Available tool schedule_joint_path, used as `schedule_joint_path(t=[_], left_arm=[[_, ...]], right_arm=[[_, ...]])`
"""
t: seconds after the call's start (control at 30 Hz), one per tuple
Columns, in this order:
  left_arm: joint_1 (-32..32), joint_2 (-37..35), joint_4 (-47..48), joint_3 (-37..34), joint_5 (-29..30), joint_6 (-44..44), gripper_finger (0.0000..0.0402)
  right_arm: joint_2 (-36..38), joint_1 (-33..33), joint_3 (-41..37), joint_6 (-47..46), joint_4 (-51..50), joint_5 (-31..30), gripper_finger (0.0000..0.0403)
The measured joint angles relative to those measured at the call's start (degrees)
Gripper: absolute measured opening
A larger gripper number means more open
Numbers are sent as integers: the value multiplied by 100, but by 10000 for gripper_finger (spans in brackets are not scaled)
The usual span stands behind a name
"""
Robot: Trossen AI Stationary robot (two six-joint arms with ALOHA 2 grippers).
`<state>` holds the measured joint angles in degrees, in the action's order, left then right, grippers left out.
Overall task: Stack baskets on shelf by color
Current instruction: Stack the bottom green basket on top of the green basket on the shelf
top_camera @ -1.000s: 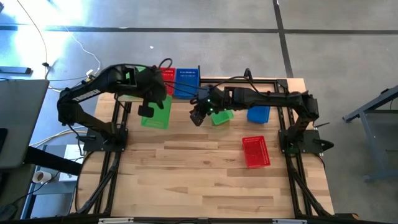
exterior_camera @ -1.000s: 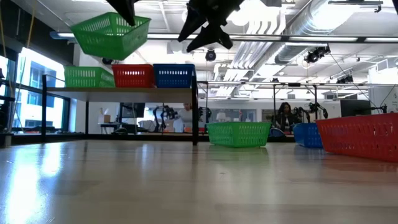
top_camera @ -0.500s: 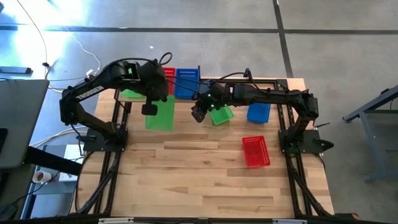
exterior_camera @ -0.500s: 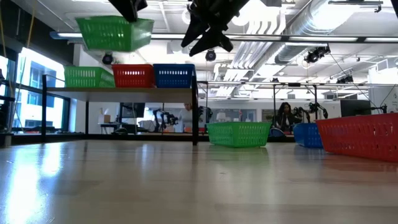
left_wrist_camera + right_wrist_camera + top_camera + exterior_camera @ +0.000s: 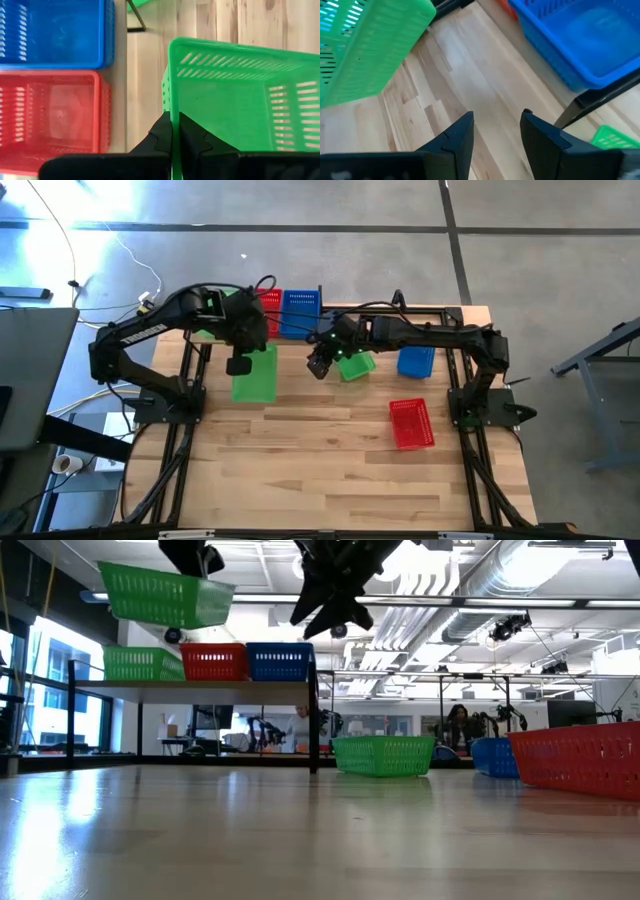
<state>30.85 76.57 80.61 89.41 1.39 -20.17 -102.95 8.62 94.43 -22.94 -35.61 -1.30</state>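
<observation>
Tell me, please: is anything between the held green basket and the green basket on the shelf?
Nothing visible. The left end effector holds the green basket in the air, above the shelf and the shelf's green basket. The right end effector hangs open off to the side, over the table.

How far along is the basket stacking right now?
Done: one green, one red and one blue basket sit on the shelf. In hand: the left gripper carries a green basket above it. Left: green, blue and red baskets on the table; right gripper open, empty.
</observation>
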Motion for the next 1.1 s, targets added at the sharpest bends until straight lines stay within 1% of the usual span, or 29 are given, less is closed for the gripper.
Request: schedule_joint_path(t=[0.17,0.47,0.67,0.8,0.87,0.9,0.93,1.03,1.07,1.1], left_arm=[[0,-139,35,-267,-13,47,0],[-37,-186,-72,-304,-38,174,0],[-145,-188,-13,128,-123,173,0],[-354,-188,220,633,-13,114,0],[-457,-185,349,857,139,48,0],[-490,-188,440,936,247,240,0],[-484,-300,698,997,473,351,0],[-327,-504,748,1156,923,384,0],[-290,-500,779,1115,922,337,0],[-291,-488,730,1105,749,307,0]], right_arm=[[-105,-7,2,-215,-11,192,146],[-123,-11,8,-315,-14,244,146],[-121,-9,53,-296,119,263,146],[-117,-28,354,-199,10,333,146],[-117,-63,597,-45,-149,180,146],[-117,-76,722,77,-317,116,146],[-46,-99,837,122,-735,49,146],[-20,-140,1211,249,-772,-267,146],[-24,-149,1305,253,-1062,-365,146],[-37,-160,1363,268,-1207,-444,146]])
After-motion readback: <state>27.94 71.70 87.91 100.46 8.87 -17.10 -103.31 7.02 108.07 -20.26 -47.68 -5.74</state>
